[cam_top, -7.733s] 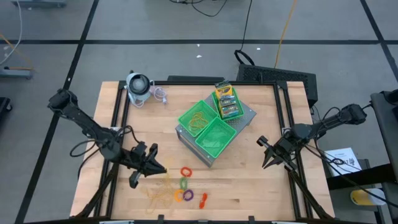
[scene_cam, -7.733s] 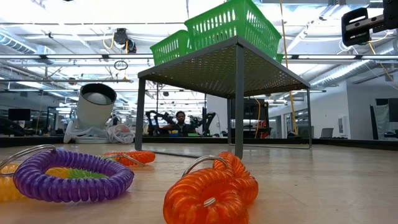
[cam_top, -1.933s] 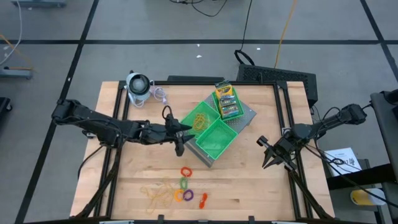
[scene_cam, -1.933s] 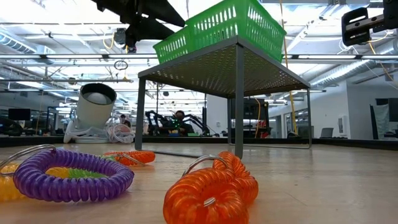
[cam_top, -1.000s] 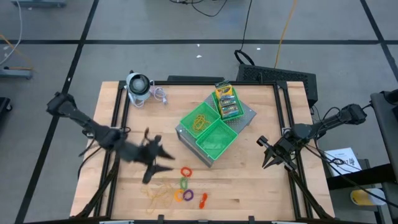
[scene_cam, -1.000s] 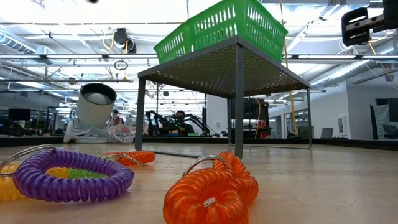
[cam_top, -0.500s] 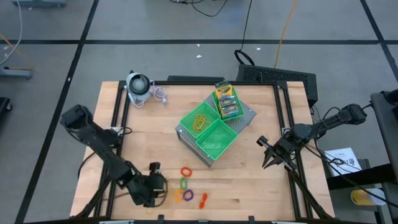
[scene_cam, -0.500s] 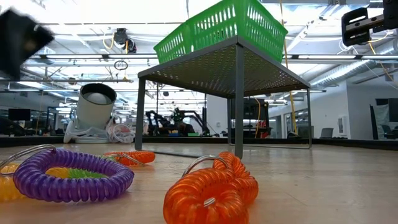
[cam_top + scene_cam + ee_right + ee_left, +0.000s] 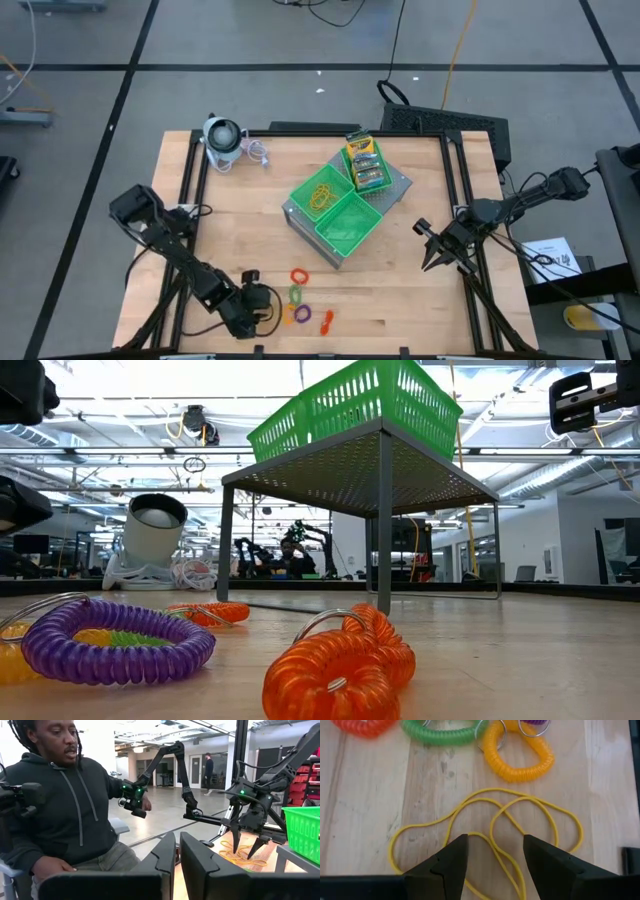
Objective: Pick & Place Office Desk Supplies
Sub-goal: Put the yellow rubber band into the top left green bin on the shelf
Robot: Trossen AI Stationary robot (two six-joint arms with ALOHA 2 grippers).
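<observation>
A tangle of thin yellow rubber bands lies on the wood near the table's front edge. My left gripper hangs over it, pointing down and open, a finger on either side of some strands; in the high view my left gripper covers most of the tangle. Coiled rings lie beside it: red, green, yellow, purple, orange. Card boxes sit in the far green tray. My right gripper waits shut at the table's right edge. My left gripper comes at the rubber bands from above, its fingers astride a loop of the tangle. Whether the fingertips touch a strand or the table, I cannot tell. The bands lie slack and flat on the wood.
Three green trays on a grey raised base stand mid-table; the left one holds more rubber bands. A grey-white round gadget sits at the far left corner. A seated person shows beyond the table.
My left gripper has swung from the table's middle left toward the near edge and come down over the rubber band tangle, pointing down. The rings on the table lie as before.
</observation>
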